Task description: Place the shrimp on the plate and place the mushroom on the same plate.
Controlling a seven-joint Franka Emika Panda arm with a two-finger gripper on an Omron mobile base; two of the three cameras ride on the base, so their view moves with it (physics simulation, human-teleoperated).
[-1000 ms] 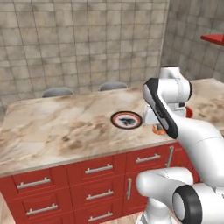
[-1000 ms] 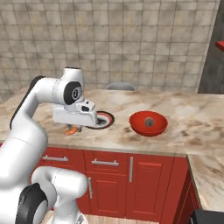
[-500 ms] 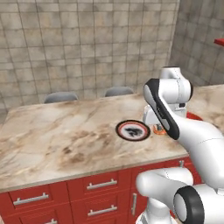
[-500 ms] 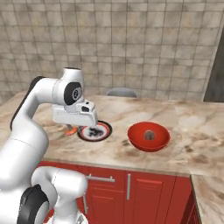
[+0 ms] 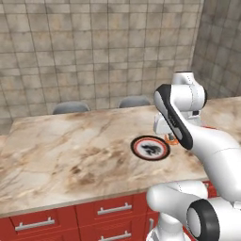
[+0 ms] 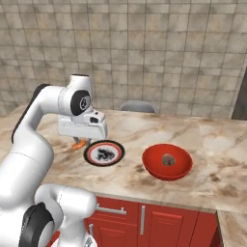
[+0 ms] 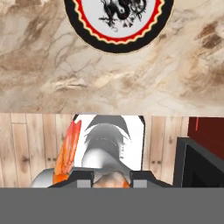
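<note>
tiled grey walls stand behind a long marbled tabletop (image 6: 207, 140) over red drawer fronts, and my white arm reaches across it from the near edge. on that tabletop the deep red bowl (image 6: 167, 161) sits to the right, with the mushroom (image 6: 168, 159) resting in its middle as a small greyish-brown lump, well apart from me. just left of the bowl lies the plate (image 6: 104, 153), flat with its black rim and red ring, bare of food. my pincer (image 6: 79, 141) hangs just beside the plate's left edge, clamped nearly shut on the shrimp (image 6: 77, 144), whose orange curl pokes out below. i judge the shrimp light, stiff and a bit slick, so a pinch across its thick middle suits it best; the tail would slip. i judge the mushroom as light but rounder, best taken across its widest part, reaching down into the bowl.
</note>
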